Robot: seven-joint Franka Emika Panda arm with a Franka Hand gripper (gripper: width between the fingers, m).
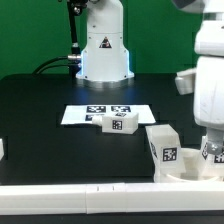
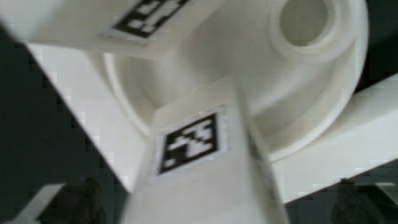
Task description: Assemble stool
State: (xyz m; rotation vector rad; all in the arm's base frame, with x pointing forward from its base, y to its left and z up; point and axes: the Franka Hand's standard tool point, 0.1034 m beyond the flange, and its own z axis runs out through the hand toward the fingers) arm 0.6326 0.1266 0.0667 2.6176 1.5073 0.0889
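In the wrist view my gripper [image 2: 210,205] is open over a white stool leg [image 2: 199,150] with a square tag. Its dark fingers [image 2: 80,200] are spread wide on either side of the leg. The leg stands in the round white seat [image 2: 294,75], whose empty leg hole shows beyond it. A second tagged leg [image 2: 151,15] rests by the seat's rim. In the exterior view the gripper [image 1: 211,156] is low at the right, over the seat [image 1: 182,169], with that leg's tag [image 1: 213,152] just showing. The second leg [image 1: 163,142] stands beside it. A third leg [image 1: 118,122] lies on the marker board.
The marker board [image 1: 85,114] lies mid-table in front of the robot base [image 1: 104,50]. A long white border rail [image 1: 90,200] runs along the near edge. A small white piece [image 1: 2,148] sits at the exterior view's left edge.
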